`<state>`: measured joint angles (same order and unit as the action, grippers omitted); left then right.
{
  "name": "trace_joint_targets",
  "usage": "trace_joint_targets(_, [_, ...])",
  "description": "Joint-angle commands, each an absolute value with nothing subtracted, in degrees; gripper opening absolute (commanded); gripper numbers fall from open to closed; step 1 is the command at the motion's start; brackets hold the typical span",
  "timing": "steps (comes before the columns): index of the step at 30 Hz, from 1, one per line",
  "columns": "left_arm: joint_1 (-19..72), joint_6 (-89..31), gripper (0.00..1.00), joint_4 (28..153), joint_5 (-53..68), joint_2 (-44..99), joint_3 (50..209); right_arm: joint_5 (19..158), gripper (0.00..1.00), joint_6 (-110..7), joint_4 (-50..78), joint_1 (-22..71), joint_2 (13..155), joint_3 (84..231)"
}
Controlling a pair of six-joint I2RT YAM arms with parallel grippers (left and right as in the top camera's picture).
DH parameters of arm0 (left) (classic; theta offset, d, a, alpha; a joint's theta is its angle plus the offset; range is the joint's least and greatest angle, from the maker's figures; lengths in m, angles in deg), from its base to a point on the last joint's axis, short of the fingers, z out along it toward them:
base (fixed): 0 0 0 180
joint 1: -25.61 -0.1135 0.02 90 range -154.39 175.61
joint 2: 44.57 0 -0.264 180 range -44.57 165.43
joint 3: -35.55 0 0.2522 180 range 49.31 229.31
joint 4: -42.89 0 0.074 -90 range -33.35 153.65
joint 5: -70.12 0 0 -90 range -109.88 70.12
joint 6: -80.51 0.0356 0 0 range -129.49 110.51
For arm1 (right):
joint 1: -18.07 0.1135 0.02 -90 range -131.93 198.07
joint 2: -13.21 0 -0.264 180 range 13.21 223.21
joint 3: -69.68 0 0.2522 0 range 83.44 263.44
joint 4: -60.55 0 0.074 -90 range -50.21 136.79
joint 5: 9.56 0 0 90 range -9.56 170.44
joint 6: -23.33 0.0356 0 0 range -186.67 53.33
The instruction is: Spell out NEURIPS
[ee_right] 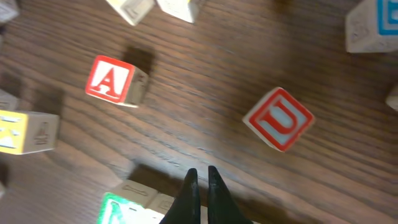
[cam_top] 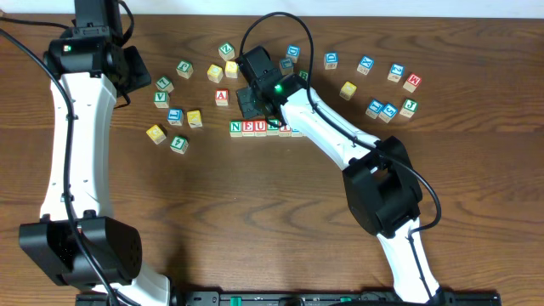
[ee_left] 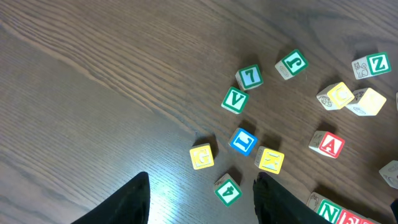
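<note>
Left pincer hangs open and empty over the table, seemingly parked clear of scattered spares. Centre, the row reads N, E, U; its right end hides under the arm. Right pincer, closed on nothing, hovers just behind it, perhaps to nudge. The A cube sits close.

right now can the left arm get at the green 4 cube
Probably yes: the left gripper is open, and the green 4 cube sits apart from the nearest yellow cube, with nothing over it.
</note>
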<state>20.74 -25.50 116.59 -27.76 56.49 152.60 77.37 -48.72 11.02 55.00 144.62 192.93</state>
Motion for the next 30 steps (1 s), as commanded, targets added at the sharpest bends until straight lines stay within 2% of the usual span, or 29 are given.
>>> trace_joint_targets(1, [20.55,-24.58,0.53,116.85,-28.50,57.01,151.85,73.44,0.01,-47.84,10.54,55.22,145.36,193.44])
trace_joint_targets(30, [20.55,-24.78,0.53,116.89,-26.53,57.01,151.85,72.17,0.01,-46.90,4.46,54.21,148.03,193.35])
